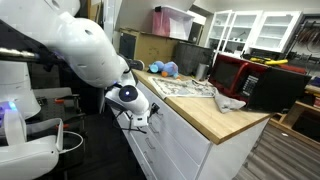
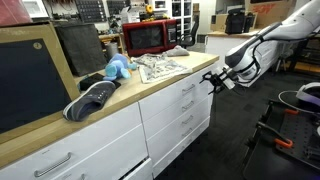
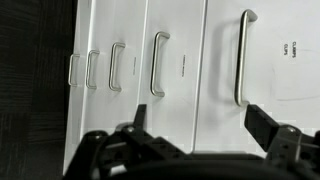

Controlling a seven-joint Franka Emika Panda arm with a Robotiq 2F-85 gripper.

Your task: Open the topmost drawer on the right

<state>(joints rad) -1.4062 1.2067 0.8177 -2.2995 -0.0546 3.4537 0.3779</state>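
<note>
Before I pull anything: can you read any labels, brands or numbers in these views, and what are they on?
Small dark printed labels on the flat white drawer fronts, wrist view: blurred, unreadable.
Printed newspaper spread on the wooden countertop: print too small to read.
Boxy red microwave: no legible brand or numbers.
No text can be read anywhere in these views.
</note>
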